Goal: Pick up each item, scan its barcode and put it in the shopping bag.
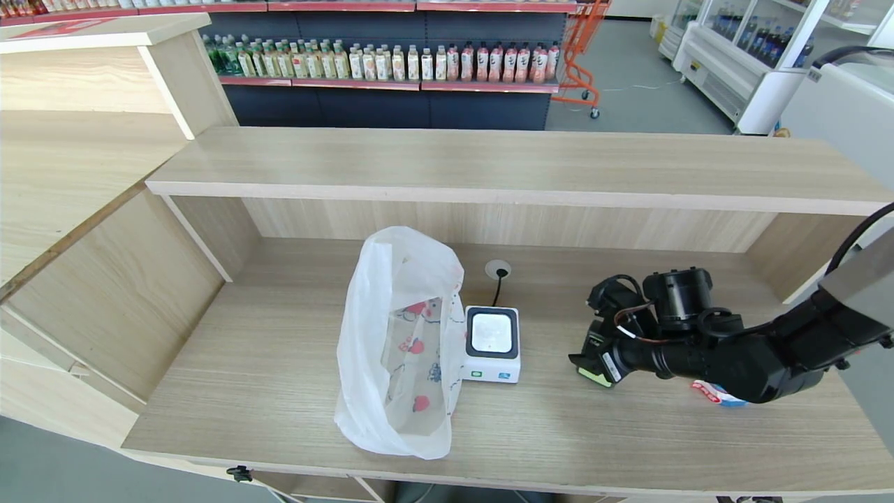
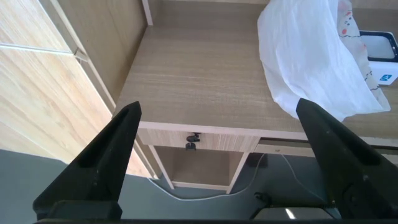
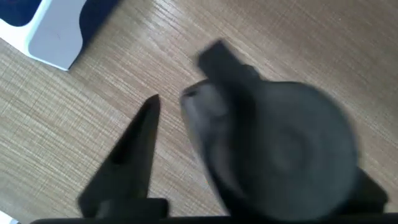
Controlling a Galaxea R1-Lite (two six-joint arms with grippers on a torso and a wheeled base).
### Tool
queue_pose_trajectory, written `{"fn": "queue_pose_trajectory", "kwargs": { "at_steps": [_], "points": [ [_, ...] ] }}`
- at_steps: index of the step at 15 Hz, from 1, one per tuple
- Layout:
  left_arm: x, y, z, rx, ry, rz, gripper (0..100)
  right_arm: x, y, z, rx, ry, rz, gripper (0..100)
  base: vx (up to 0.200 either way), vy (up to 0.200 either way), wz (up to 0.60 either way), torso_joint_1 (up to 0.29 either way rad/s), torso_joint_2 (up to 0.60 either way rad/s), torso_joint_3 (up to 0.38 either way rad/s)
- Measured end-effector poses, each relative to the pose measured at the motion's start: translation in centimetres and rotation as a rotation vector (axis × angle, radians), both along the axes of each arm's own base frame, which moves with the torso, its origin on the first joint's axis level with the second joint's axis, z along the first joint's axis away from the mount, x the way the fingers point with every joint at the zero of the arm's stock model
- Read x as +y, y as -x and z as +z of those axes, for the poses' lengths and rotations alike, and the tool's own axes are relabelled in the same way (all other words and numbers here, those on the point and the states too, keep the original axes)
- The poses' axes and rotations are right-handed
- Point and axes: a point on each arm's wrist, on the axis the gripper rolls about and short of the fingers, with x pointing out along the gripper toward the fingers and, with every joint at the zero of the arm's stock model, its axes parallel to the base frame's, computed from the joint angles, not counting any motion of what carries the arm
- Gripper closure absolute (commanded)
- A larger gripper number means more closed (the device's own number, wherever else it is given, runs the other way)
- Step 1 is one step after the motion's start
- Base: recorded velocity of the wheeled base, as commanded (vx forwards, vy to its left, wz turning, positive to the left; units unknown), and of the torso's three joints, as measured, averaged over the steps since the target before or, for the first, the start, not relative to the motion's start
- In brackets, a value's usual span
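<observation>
**Right arm hanging beside the scanner, left gripper standing open off the counter's edge**

The head view is showing the white shopping bag (image 1: 398,342) standing upright on the counter (image 1: 279,391) with its mouth open. The scanner (image 1: 492,342) is sitting just beside the bag, on its right. The right gripper (image 1: 594,360) is hanging low over the counter to the right of the scanner, near it but apart, and pointing toward it. A red, white and blue packet (image 1: 712,393) is lying on the counter farther right, partly hidden under that arm.

The right wrist view is adding what the head view is hiding. A dark round item (image 3: 273,149), blurred, is sitting right at the gripper, with a corner of the scanner (image 3: 56,31) beyond it. A strip of bare wood is showing along one side of the item, and I cannot tell whether the jaws are clamping it.

The left wrist view is giving the left gripper (image 2: 219,107), hovering off the counter's near edge. Its jaws are spread wide with nothing between them. This view is also catching the shopping bag (image 2: 311,56) from the front, with the scanner (image 2: 379,56) peeking out behind it.
</observation>
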Motion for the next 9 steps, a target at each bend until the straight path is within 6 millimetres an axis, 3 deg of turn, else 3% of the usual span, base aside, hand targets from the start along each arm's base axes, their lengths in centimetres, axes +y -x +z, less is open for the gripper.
{"fn": "queue_pose_trajectory", "kwargs": {
  "at_steps": [5, 9],
  "points": [
    [0.0, 0.0, 0.0, 0.0, 0.0, 0.0, 0, 0.2, 0.0, -0.1, -0.008, -0.004, 0.004, 100, 0.0, 0.0, 0.0, 0.0, 0.0, 0.0],
    [0.0, 0.0, 0.0, 0.0, 0.0, 0.0, 0, -0.2, 2.0, 1.2, -0.03, -0.075, -0.032, 100, 0.0, 0.0, 0.0, 0.0, 0.0, 0.0]
  ]
}}
